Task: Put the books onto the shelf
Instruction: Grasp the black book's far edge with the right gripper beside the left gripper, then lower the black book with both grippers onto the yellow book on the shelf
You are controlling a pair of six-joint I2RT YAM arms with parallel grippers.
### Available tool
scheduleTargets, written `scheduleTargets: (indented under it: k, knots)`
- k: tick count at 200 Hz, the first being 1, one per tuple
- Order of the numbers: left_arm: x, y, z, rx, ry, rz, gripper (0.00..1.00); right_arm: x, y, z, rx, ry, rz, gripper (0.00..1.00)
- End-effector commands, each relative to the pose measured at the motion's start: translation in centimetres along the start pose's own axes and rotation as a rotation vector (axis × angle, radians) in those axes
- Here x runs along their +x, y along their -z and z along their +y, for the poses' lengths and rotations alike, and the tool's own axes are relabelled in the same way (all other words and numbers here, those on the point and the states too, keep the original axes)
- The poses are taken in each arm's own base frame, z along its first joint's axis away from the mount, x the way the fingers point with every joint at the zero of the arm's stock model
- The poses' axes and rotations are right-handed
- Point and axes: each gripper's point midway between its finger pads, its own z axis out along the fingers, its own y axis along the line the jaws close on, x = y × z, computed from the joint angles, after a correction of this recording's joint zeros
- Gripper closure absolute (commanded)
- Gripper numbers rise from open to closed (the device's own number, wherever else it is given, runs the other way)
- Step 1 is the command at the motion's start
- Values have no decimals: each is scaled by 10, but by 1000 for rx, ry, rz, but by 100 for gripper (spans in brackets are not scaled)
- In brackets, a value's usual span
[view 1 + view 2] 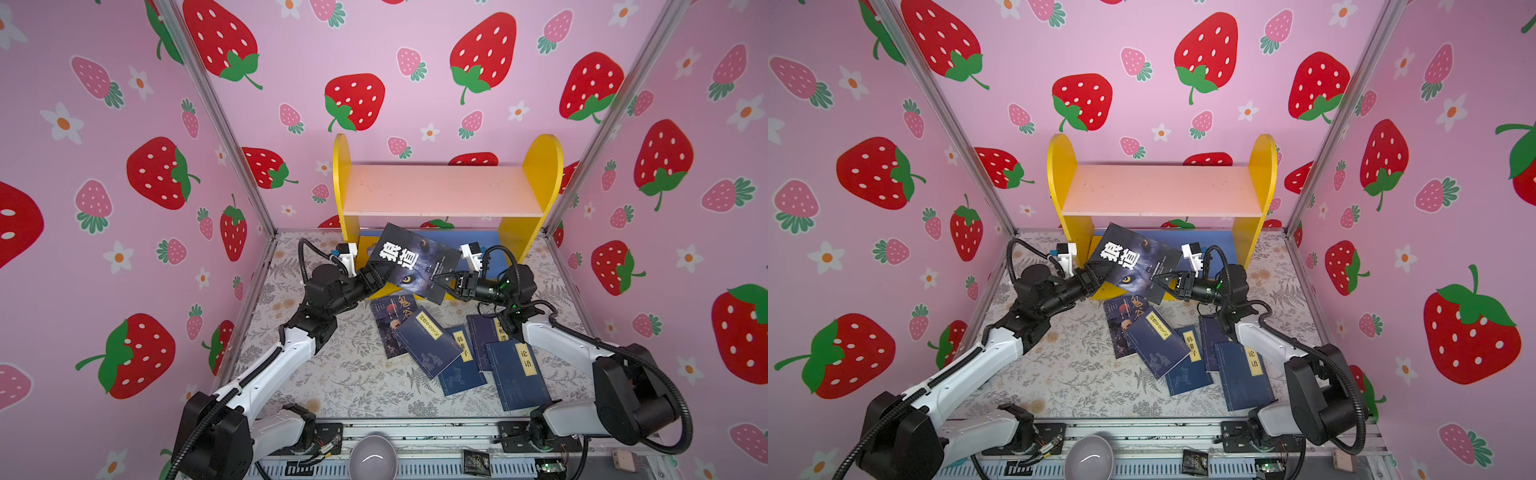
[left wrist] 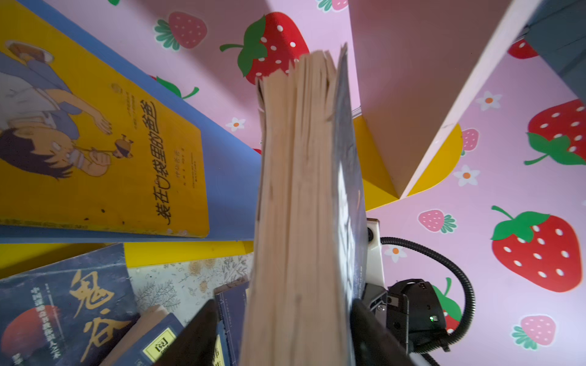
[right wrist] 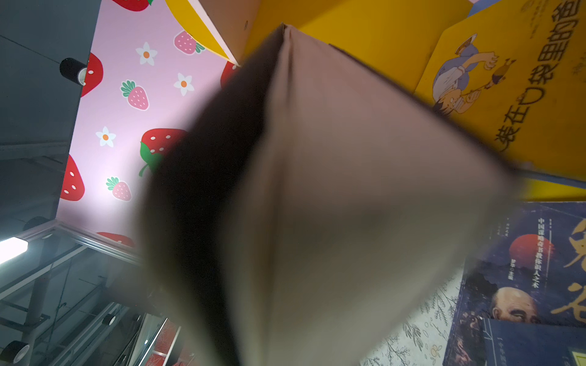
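Observation:
The black book (image 1: 411,262) (image 1: 1133,259) with white characters hangs tilted in front of the shelf's (image 1: 444,191) (image 1: 1163,191) blue lower board (image 1: 490,249). My right gripper (image 1: 442,280) (image 1: 1163,280) is shut on its lower right edge; the book's pages (image 3: 317,190) fill the right wrist view. My left gripper (image 1: 378,277) (image 2: 283,304) straddles the page edge (image 2: 298,190) with its jaws open: one finger (image 2: 367,329) lies against the cover, the other finger (image 2: 196,336) stands clear. A yellow book (image 2: 95,142) (image 3: 523,95) lies on the lower board. The portrait book (image 1: 388,324) and several navy books (image 1: 517,374) lie on the table.
The pink upper board is bare. A grey bowl (image 1: 372,457) and a black packet (image 1: 476,461) sit on the front rail. Strawberry-papered walls close in the back and both sides, with metal corner posts (image 1: 232,137) beside the shelf.

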Motion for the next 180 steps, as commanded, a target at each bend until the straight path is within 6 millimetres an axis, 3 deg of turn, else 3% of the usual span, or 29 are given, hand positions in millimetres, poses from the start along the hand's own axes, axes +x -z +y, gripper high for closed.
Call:
scheduleTargets:
  k: [1,25,37,40,66,104,129,141,180]
  knots:
    - [-10,-4,-16,76,28,-36,55,-23,-2,30,-52,139,-58,95]
    - [-20,-6,-2,30,69,-135,82,-45,-7,18,-5,145,-156,87]
    - [-27,-7,4,-7,95,-191,93,-55,-11,9,23,142,-194,72]
    - [-29,-7,5,-14,98,-204,100,-58,-12,6,35,142,-200,70]
    - [-49,-11,5,-62,96,-305,100,-78,-17,-18,143,160,-257,50]
    - [-66,-25,12,-114,82,-377,100,-97,-10,-59,345,184,-341,49]
    - [-74,-35,18,-127,64,-405,100,-100,-7,-92,468,166,-340,49]
    - [-77,-39,23,-136,66,-419,100,-100,-6,-106,519,160,-333,44]
    - [-82,-49,42,-164,87,-425,100,-101,-10,-127,561,167,-316,43]
